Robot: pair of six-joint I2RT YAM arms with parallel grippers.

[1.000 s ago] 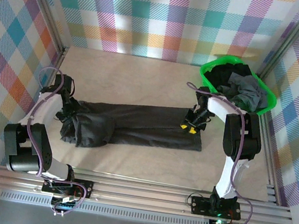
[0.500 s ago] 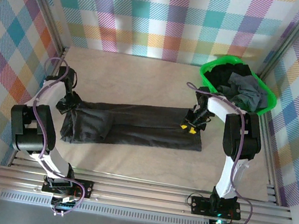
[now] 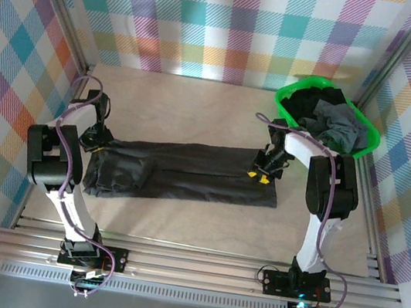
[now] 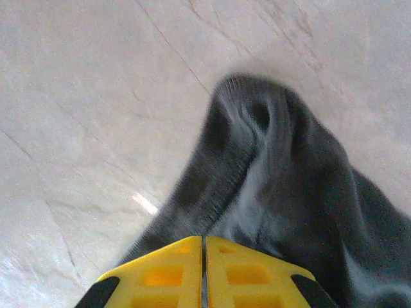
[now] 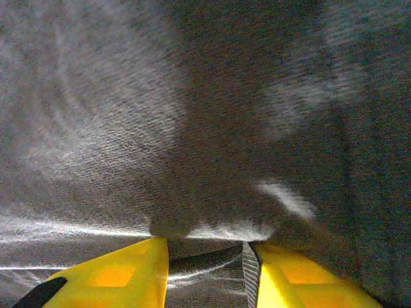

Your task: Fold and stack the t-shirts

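Note:
A dark t-shirt (image 3: 187, 171) lies stretched in a long band across the table, its sides folded in. At the band's left end sits my left gripper (image 3: 99, 141). In the left wrist view its yellow fingertips (image 4: 204, 240) are pressed together, with a raised ridge of the grey fabric (image 4: 276, 167) running into them. My right gripper (image 3: 259, 174) is on the shirt's upper right corner. In the right wrist view its jaws (image 5: 205, 247) stand partly apart with a fold of the cloth (image 5: 192, 115) bunched between them.
A bright green basket (image 3: 285, 96) at the back right holds more dark t-shirts (image 3: 328, 122), just behind the right arm. Bare pale tabletop (image 3: 189, 108) lies behind and in front of the shirt. Checked walls close in on three sides.
My left gripper has moved down and slightly back at the shirt's bunched left end. The right gripper has stayed put on its corner.

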